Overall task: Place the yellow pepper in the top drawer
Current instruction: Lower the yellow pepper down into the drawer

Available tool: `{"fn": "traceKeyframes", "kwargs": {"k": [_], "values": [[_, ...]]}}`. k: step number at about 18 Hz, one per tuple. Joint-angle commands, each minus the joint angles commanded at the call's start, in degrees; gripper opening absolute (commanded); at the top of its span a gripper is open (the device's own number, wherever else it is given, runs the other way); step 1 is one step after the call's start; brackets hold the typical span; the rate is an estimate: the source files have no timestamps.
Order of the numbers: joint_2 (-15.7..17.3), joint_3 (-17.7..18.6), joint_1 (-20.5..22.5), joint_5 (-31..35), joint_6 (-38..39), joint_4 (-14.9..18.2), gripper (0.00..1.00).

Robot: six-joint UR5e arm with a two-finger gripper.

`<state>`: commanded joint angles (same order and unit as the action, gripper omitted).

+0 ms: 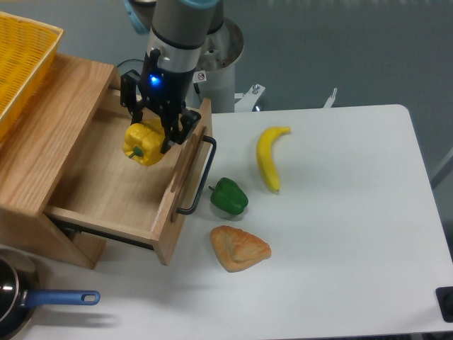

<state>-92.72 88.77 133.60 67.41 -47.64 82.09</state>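
Yellow pepper [143, 144] (green stem), light-wood drawer [106, 205].

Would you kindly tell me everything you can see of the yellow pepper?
The yellow pepper is small, blocky and lobed, glossy yellow with a short green stem facing the camera. It is held in the black end effector, whose fingers grip it from above at either side. It hangs over the inside of the open wooden drawer, toward its back half; it does not touch the drawer floor.

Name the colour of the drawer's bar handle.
Black, on the light-wood top drawer's metal bar handle; fixed camera view.
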Motion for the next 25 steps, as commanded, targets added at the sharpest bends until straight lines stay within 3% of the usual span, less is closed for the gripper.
{"fn": "traceKeyframes", "kwargs": {"k": [13,16,25], "values": [[-2.90,0.44,-4.13,0.96,2.20,-0.35,0.19],[-3.60,0.88,-6.15,4.65,2.73,-0.35,0.19],[-4.57,1.14,-6.51,5.27,3.52,-1.50,0.19]]}}
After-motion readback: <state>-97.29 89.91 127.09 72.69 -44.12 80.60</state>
